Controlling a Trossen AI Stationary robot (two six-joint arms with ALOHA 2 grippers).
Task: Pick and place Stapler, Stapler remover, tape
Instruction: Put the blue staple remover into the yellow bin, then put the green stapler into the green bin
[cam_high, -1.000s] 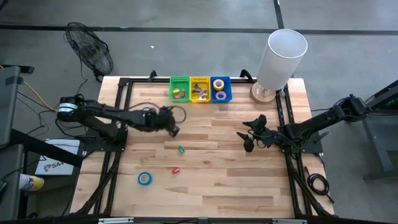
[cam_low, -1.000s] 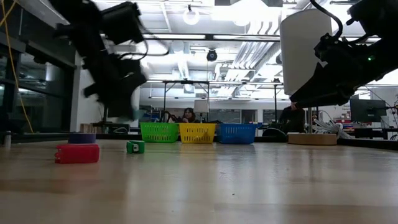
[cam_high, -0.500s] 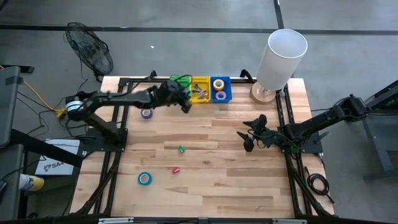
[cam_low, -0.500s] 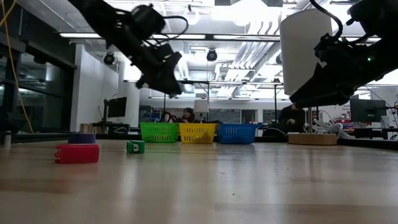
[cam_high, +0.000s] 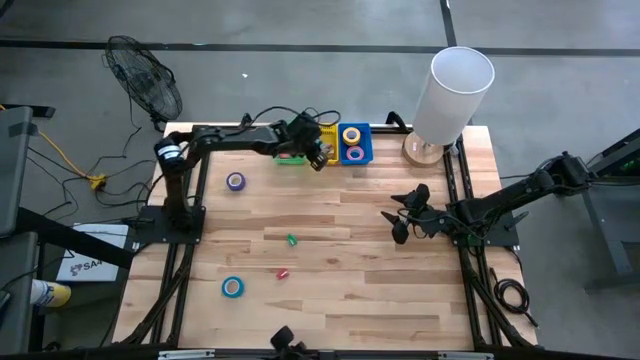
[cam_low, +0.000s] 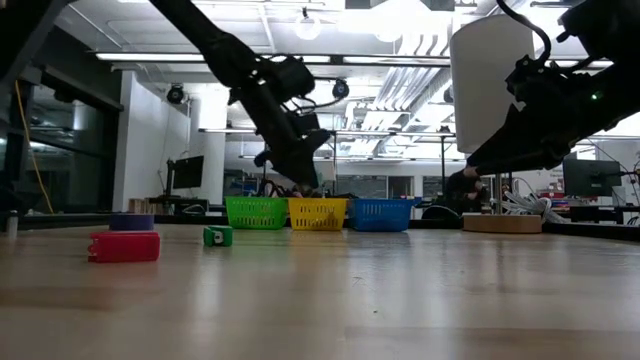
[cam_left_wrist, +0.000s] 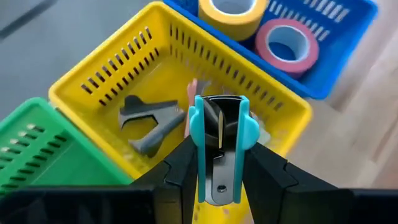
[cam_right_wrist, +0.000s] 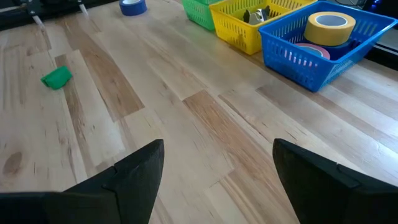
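Observation:
My left gripper (cam_left_wrist: 219, 163) is shut on a teal staple remover (cam_left_wrist: 219, 127) and hangs over the yellow basket (cam_high: 322, 134), where a grey staple remover (cam_left_wrist: 149, 121) lies. The blue basket (cam_high: 353, 154) holds yellow tape (cam_left_wrist: 233, 11) and pink tape (cam_left_wrist: 288, 45). On the table lie purple tape (cam_high: 235, 181), blue tape (cam_high: 232, 287), a small green stapler (cam_high: 291, 240) and a red stapler (cam_low: 124, 246). My right gripper (cam_high: 400, 224) is open and waits at the table's right side. My left gripper pinches the teal staple remover between its two fingers, one on each side of the teal plastic grip (cam_left_wrist: 196, 138). It comes slanting down from above. The remover is lifted clear above the yellow basket, its metal jaws pointing away from the wrist.
A green basket (cam_high: 289, 131) stands left of the yellow one at the far edge. A tall white cylinder (cam_high: 452, 95) stands on a wooden base at the far right corner. Bare wood stretches between the two arms and toward the near edge.
My left gripper has swung from the table's left-middle up and toward the far edge, then right, ending over the yellow basket with the teal remover in its fingers. The purple tape, hidden under the arm a second ago, shows now. My right arm has kept still.

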